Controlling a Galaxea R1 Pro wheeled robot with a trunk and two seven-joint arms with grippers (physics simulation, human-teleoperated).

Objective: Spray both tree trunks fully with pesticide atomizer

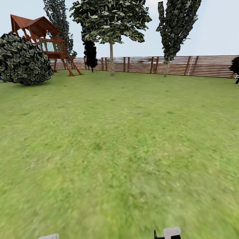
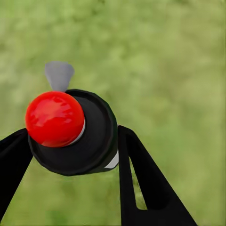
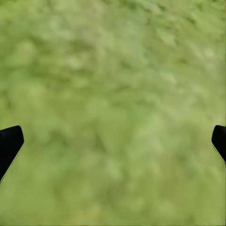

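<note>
Because the spraying comes next and the trees stand far off, I carry the atomizer (image 2: 77, 136) clamped in my left hand (image 2: 70, 155), the dark fingers (image 2: 141, 179) pressed to either side of its black cap. The red button faces the wrist camera and a pale grey nozzle pokes out beyond it, over blurred grass. Held that way, the nozzle points away from me, which I judge suits aiming at bark once I am close. My right hand (image 3: 113, 141) hangs wide and empty over the lawn (image 1: 119, 149), only its two dark fingertips (image 3: 9, 143) showing at the edges; I judge it is kept clear so it cannot knock the can.

From the head view, going left to right along the far side: a round dark bush (image 1: 23, 59) sits at the far left, with a red-brown play tower (image 1: 43, 39) behind it. Then a small black conifer (image 1: 90, 54), and just right of it the first tree (image 1: 111, 20), its pale trunk (image 1: 112, 58) straight and bare. Further right stands the second tree (image 1: 176, 23), narrower in crown, with a thin trunk (image 1: 166, 68) close to the fence (image 1: 199, 66). The slatted brown fence runs behind everything, under a pale sky.

The ground is open grass, nothing lying between me and the trunks. Both look unsprayed from here, though they are too far to be sure.
</note>
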